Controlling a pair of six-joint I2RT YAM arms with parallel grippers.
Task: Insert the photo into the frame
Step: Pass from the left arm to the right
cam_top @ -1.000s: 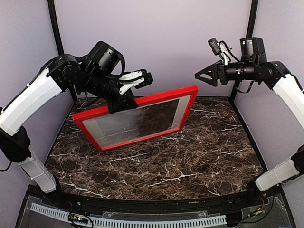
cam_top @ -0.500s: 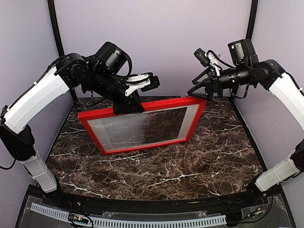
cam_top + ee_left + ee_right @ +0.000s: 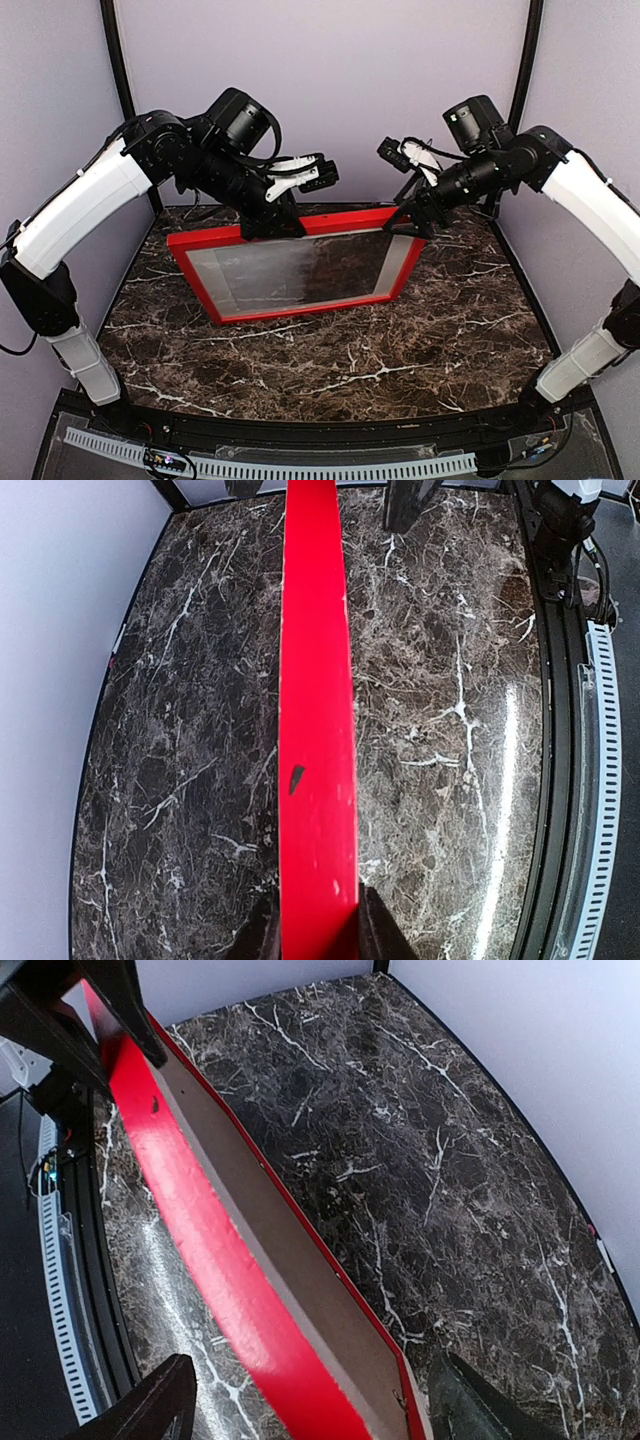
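Early: left gripper (image 3: pixel 268 222) pinches thin red rectangular picture frame (image 3: pixel 300 307) upright near dark marble table (image 3: pixel 350 370) back edge, right gripper (image 3: pixel 408 222) jaws wide, photo unseen.

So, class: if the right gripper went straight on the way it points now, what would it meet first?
Probably the frame: its top edge runs between the right gripper's open fingers, so that edge comes before the table.
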